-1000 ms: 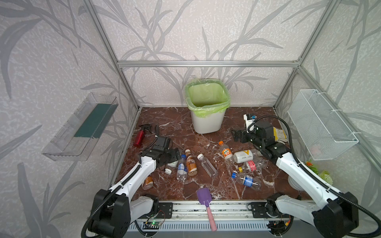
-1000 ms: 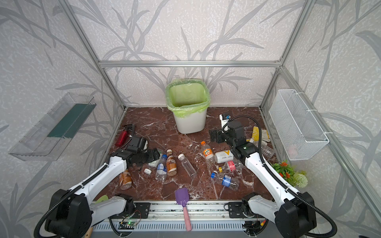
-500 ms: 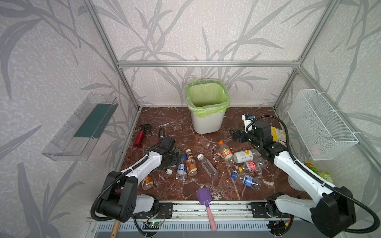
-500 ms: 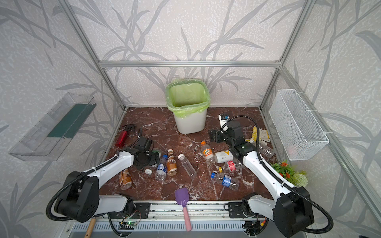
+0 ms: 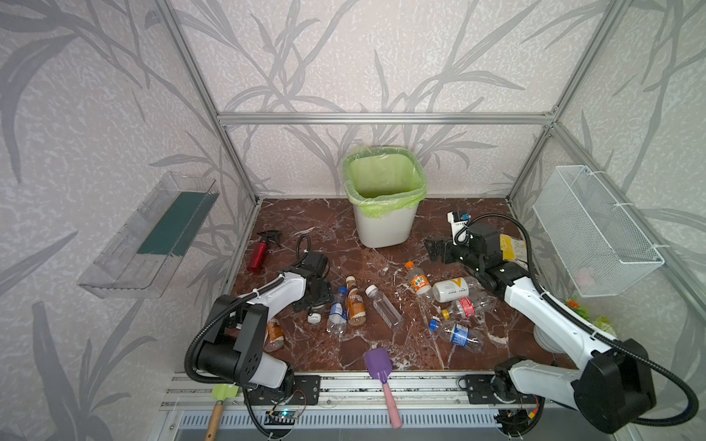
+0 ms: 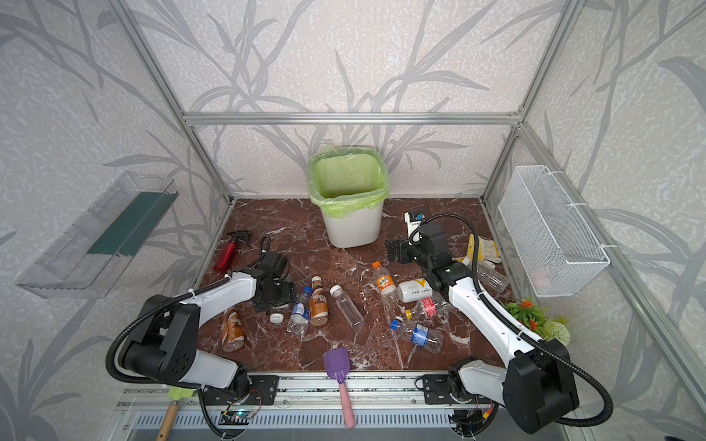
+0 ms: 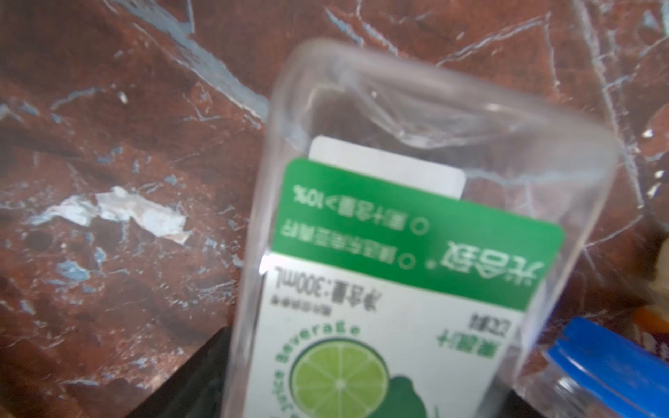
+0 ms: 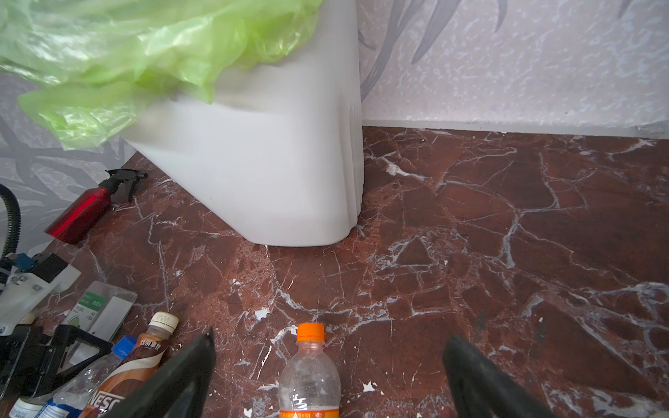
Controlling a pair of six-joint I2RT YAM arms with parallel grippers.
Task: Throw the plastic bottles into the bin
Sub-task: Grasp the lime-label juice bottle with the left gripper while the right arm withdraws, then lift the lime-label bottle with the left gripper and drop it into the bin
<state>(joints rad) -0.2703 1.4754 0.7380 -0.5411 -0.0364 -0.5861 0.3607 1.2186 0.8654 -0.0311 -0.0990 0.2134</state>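
left wrist view is filled by the lime juice bottle [image 7: 398,253]: flat-sided clear plastic with a green and white label. there's a sliced lime with "juice beverage" curved round it, "300ml" in print, and chinese characters i can't make out. it lies on the red-brown marble table [image 5: 305,225] right at the left gripper [image 5: 313,296], with a black finger [image 7: 195,380] just beside its side wall. whether that claw pinches it or only brackets it, i cannot tell. a blue-capped bottle [image 7: 608,362] sits just beside it.

next along, the brown coffee bottle [image 5: 354,301] reads "nesc" on its label. it has a white cap and lies flat. a second brown coffee bottle [image 5: 273,336] lies close by the left arm. a white bottle with a yellow v [image 5: 452,289] lies by the right arm, just beside the orange-capped bottle [image 8: 309,380], which is clear with an orange label.

the right gripper [image 8: 327,340] faces the bin, black fingers spread wide and empty. the orange cap shows between them in the wrist view.

the bin [image 5: 386,229] stands at the back near the wall. it's white, rounded-square, smooth plastic, with a crinkly light green bag [image 5: 382,179] folded over its rim. what shows inside is green liner. every bottle i can see lies on the table in front of it. a shiny red spray bottle [image 5: 259,254] lies off to the left.
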